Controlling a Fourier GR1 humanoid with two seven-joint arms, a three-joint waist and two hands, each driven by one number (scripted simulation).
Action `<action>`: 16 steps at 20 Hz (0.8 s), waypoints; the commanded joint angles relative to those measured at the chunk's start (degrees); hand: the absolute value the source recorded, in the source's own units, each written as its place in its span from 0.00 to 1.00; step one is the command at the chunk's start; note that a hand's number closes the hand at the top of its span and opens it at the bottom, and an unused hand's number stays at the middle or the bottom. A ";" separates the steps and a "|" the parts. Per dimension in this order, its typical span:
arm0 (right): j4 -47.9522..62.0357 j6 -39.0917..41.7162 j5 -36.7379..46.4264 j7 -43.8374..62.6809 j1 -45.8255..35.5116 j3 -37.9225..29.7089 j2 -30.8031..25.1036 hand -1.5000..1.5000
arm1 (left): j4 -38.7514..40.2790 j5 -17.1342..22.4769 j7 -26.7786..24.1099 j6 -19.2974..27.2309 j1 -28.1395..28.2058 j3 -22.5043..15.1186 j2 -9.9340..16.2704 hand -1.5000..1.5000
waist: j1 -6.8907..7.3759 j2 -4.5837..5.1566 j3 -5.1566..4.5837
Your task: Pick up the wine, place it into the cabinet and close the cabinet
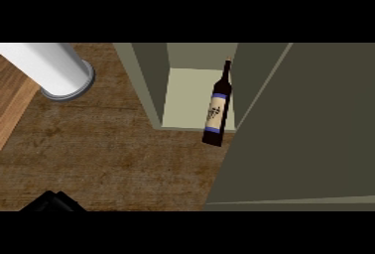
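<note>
The wine bottle is dark with a cream label and a blue band. It lies on its side at the right of the open cabinet's pale shelf, and its base reaches just past the shelf's front edge. No hand touches it. The cabinet door is a large olive panel swung open, filling the right of the head view. A small black shape at the lower left edge is my left hand, far from the bottle. My right hand does not show.
A thick white cylinder with a grey rim lies over the brown counter at the upper left. The cabinet's left wall borders the opening. A lighter wood strip runs along the left edge.
</note>
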 commanded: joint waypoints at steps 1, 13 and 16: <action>3.05 -6.75 4.09 0.97 -2.77 9.38 4.74 1.00 | 0.99 2.69 -2.30 -3.98 1.50 2.23 -0.32 1.00 | 1.03 0.15 -0.05; 7.38 -11.15 2.42 -0.26 -7.25 7.12 4.64 1.00 | 4.27 8.80 -6.82 -13.73 4.02 8.09 0.30 1.00 | 3.80 1.04 -0.17; 9.07 -12.45 0.72 -1.41 -7.79 5.66 4.63 1.00 | 5.31 10.20 -7.20 -15.86 4.22 9.31 0.69 1.00 | 4.44 1.84 -0.04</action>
